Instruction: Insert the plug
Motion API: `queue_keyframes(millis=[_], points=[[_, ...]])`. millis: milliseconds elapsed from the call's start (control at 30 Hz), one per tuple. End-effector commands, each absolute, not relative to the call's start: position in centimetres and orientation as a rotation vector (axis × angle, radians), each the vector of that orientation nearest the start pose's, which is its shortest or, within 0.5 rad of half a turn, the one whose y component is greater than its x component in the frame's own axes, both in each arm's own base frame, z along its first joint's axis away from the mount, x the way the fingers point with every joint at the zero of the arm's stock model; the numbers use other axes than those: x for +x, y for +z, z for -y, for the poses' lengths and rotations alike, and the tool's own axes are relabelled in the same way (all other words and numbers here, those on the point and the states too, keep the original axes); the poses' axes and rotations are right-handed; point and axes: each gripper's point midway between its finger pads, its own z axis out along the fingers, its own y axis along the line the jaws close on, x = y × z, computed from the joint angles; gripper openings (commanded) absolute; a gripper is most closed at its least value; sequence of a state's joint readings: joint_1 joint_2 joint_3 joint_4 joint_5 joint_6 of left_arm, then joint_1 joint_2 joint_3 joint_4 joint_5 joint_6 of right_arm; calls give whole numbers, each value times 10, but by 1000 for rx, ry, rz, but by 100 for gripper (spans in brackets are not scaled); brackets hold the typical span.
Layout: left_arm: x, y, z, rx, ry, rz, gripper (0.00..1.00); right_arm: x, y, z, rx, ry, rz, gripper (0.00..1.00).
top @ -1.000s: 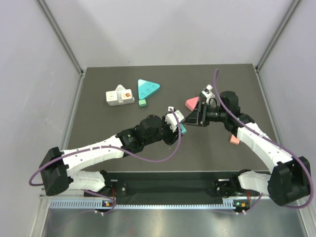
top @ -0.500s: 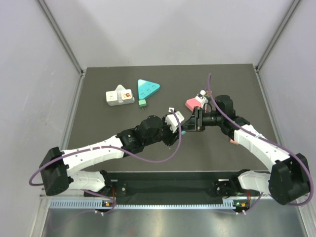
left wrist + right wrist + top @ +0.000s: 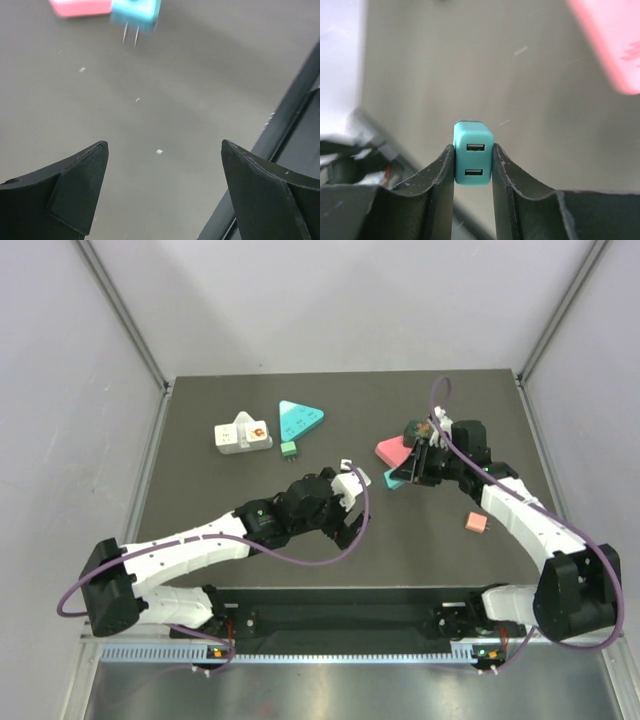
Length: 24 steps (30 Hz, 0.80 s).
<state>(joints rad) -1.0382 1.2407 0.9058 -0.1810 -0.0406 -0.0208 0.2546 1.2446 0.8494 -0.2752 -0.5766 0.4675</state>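
The right gripper (image 3: 473, 162) pinches the teal plug (image 3: 473, 150) by its sides, centre right of the top view, near a pink block (image 3: 389, 451). The left gripper (image 3: 162, 147) is spread and empty. Current step is likely transport: the next move calls for carrying the plug to the pink block beside it, with its prongs aligned.

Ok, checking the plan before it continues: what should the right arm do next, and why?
Probably carry the teal plug to the pink block: the right gripper is shut on it, near that block, and the left gripper is open and empty.
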Motion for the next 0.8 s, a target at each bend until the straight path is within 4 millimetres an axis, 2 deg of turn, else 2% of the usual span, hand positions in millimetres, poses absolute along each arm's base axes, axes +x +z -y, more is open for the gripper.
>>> queue_keyframes(millis=[0,33,100,133,167,200,233,267,367,500,600,767], points=[[213,208,309,913,-498,-1928,99,336,166,-149,-25,663,-2261,0],[219,217,307,880,-474,-1936,99,346,165,-144,-21,612,-2263,0],[232,207,286,812,-404,-2042,99,361,161,-127,22,487,-2265,0],[235,210,284,788,-439,-2074,98,370,161,-124,29,448,-2271,0],[253,207,266,685,-465,-2143,98,376,159,-116,41,382,-2274,0],[260,200,257,634,-507,-2190,98,381,158,-113,49,352,-2279,0],[254,198,260,629,-663,-2231,98,390,159,-111,54,324,-2277,0],[275,192,236,472,-676,-2286,98,394,157,-105,74,283,-2286,0],[287,177,214,380,-650,-2348,98,409,158,-102,98,241,-2273,0],[286,169,207,390,-603,-2359,98,417,145,-103,102,226,-2310,0],[284,169,206,389,-605,-2346,98,420,130,-103,116,211,-2354,0],[286,175,200,381,-567,-2315,98,425,122,-103,121,195,-2371,0]])
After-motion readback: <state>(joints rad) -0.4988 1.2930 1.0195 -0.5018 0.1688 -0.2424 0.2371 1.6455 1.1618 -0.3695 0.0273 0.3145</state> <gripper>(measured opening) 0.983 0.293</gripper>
